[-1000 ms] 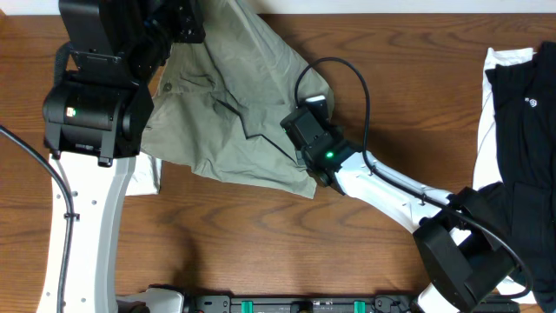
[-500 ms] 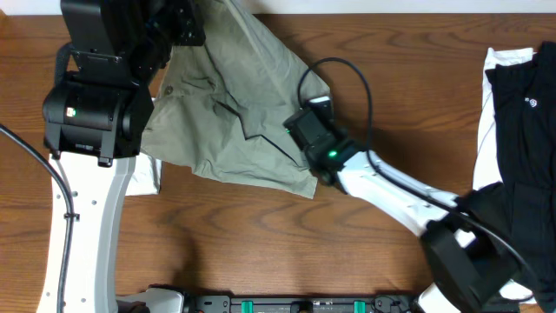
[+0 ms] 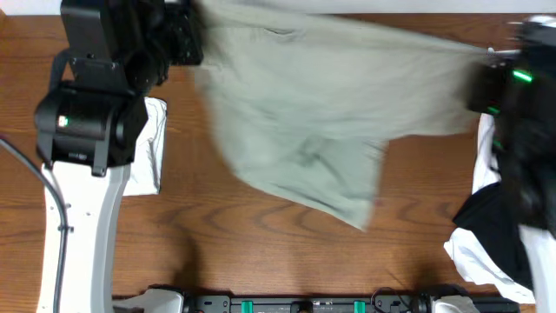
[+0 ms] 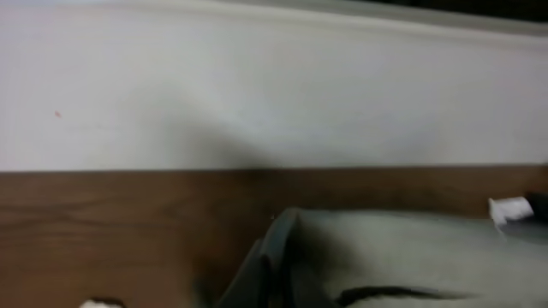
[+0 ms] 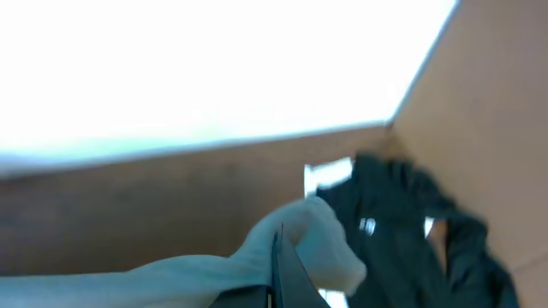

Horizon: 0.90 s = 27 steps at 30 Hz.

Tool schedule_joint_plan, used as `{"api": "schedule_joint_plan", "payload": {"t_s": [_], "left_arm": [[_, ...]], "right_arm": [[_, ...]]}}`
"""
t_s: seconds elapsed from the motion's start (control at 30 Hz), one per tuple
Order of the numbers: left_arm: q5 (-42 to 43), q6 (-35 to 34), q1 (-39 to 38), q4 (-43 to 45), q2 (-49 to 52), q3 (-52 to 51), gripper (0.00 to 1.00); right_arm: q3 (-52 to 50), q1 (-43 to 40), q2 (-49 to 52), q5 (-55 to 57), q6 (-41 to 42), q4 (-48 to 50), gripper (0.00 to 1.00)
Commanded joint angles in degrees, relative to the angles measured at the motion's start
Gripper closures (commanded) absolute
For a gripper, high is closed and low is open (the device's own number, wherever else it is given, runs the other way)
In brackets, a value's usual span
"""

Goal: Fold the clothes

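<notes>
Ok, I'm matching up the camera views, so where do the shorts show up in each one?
Overhead: shorts spread across the top, left to right.
Left wrist: shorts along the bottom, centre to right, blurred.
Right wrist: shorts bunched at the bottom, left to centre.
Shared landmark: the brown wooden table, in all three.

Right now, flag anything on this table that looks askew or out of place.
The shorts hang lopsided: top edge stretched across the far side of the table, one leg sagging diagonally toward the middle. The black garment lies crumpled at the right edge.
</notes>
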Motion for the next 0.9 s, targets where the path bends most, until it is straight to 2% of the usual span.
{"api": "schedule_joint_plan", "payload": {"t_s": [0.0, 0.23, 0.4, 0.53, 0.7, 0.87], "left_arm": [[-1.8, -0.5, 0.9, -1.2, -5.4, 1.0, 0.94], [-1.8, -1.8, 0.9, -3.8, -13.4, 1.0, 0.94], [-1.8, -1.8, 0.9, -5.6, -13.1, 0.8, 0.94], [-1.8, -1.8, 0.9, -6.4, -8.5, 0.0, 0.94], [-1.8, -1.7, 1.0, -4.3, 2.1, -0.2, 0.94], [-0.9, -1.5, 2.0, 9.7, 14.3, 0.3, 0.94]], "right_arm": [[4.1, -2.2, -2.6, -1.5, -4.0, -2.3, 0.99], [6.4, -2.1, -3.9, -2.2, -4.2, -5.4, 0.99], [6.4, -2.1, 0.3, -5.1, -4.3, -7.3, 0.99], [6.4, -2.1, 6.3, -5.8, -4.3, -8.5, 0.99], [6.4, -2.1, 16.7, -9.5, -5.1, -8.9, 0.99], [6.5, -2.5, 28.3, -7.6, -5.7, -1.7, 0.99]]}}
